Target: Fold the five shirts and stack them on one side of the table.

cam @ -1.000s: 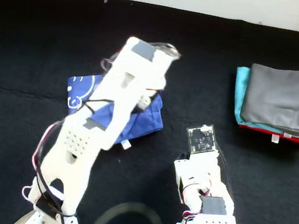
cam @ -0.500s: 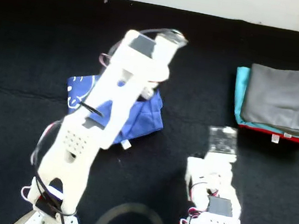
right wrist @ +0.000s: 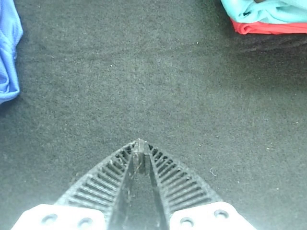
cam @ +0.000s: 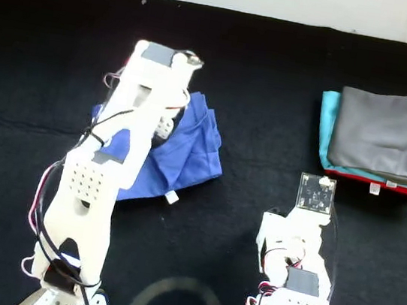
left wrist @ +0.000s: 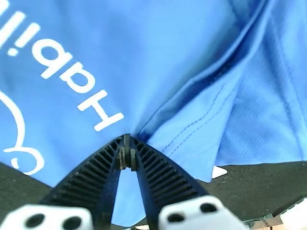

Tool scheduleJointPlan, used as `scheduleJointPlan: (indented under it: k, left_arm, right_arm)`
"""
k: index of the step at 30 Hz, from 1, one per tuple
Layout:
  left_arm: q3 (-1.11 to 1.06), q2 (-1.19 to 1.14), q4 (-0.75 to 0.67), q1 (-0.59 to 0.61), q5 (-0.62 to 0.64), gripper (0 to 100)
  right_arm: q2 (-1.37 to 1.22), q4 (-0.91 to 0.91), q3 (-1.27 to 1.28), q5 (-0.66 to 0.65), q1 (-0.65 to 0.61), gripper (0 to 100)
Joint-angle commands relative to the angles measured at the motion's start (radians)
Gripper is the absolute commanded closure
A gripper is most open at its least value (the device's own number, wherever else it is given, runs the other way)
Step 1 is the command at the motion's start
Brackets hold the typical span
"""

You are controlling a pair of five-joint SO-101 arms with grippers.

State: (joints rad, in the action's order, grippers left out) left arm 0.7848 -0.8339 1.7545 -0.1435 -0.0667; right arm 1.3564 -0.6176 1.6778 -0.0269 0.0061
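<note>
Right claw closed on nothing, low over the black table, near front. Left claw pinched tight on a fold of the blue shirt: rumpled, white lettering, left of centre. Far right: folded stack, grey over teal over red.

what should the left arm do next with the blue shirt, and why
Probably draw the pinched fold across the blue shirt and lay it flat before releasing. The left hand looks shut on a crease of the shirt, which lies rumpled, not yet a neat rectangle, and apart from the folded stack. The right hand is shut over bare table.
</note>
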Motion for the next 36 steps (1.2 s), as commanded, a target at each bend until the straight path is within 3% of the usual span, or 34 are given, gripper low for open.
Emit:
scheduleJointPlan:
  k: [1, 8, 18, 29, 36]
  left_arm:
    - [-0.002, 0.013, 0.008, -0.101, 0.003, 99]
    - [0.027, 0.015, 0.006, -0.285, 0.003, 99]
    - [0.406, 0.013, 0.014, -0.266, 0.005, 99]
    - [0.142, 0.007, 0.006, -0.242, 0.002, 99]
    - [0.124, 0.005, -0.012, -0.288, 0.002, 99]
  right_arm:
    - [0.018, 0.019, 0.024, 0.012, 0.012, 99.1]
    - [0.018, 0.019, 0.024, 0.017, 0.018, 99.1]
    - [0.018, 0.019, 0.021, 0.017, 0.019, 99.1]
    - [0.018, 0.019, 0.019, 0.018, 0.019, 99.1]
    - [0.018, 0.019, 0.021, 0.018, 0.019, 99.1]
